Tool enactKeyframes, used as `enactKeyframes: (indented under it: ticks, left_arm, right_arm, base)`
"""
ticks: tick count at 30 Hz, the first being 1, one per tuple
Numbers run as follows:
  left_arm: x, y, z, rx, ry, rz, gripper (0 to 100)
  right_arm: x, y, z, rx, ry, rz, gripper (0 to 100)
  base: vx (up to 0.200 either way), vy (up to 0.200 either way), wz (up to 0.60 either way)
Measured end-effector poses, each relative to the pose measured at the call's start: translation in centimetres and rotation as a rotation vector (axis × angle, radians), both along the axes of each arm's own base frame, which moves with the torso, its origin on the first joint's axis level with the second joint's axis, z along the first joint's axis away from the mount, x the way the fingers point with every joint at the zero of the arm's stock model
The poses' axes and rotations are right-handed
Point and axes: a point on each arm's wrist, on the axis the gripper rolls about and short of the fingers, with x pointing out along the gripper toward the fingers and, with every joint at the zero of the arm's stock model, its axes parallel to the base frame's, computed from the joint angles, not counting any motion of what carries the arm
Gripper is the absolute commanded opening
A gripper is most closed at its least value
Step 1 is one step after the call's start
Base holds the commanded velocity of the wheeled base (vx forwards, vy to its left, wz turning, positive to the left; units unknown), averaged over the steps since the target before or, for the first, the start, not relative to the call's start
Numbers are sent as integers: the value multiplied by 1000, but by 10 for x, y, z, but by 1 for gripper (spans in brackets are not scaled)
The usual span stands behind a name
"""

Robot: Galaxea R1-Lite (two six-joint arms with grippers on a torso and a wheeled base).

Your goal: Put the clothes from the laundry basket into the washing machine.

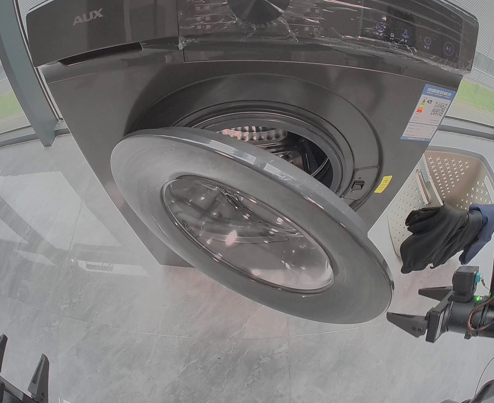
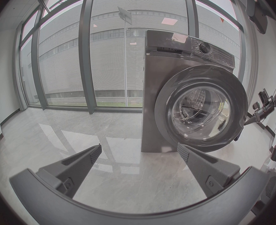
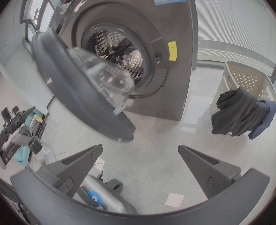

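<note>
Washing machine (image 1: 118, 96) door (image 1: 247, 225) open; drum (image 3: 119, 52) looks empty, partly hidden. Clothes (image 1: 437, 236) draped over laundry basket (image 1: 454, 174) rim. Left tool (image 1: 22, 351) and right tool (image 1: 406, 306) wide open, empty. Nothing loaded yet.

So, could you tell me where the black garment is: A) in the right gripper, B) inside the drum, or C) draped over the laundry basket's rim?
C: the black garment hangs over the rim of the laundry basket, while the right gripper is open and empty.
</note>
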Motion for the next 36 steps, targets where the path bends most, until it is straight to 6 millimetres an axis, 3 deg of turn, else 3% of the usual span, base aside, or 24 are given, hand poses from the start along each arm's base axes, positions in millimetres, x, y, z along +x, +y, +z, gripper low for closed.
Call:
enactKeyframes:
  ticks: [10,15,25,36]
  left_arm:
    - [0,0,0,13,-3,-1,100]
    - [0,0,0,13,-3,0,100]
    - [0,0,0,13,-3,-1,100]
    - [0,0,0,13,-3,-1,100]
  right_arm:
    - [48,9,15,6,-29,-46,100]
    - [60,19,15,7,-20,-24,100]
    - [42,43,2,8,13,122,100]
    - [37,43,2,15,-3,122,100]
  base:
    - [0,0,0]
    - [0,0,0]
    - [0,0,0]
    - [0,0,0]
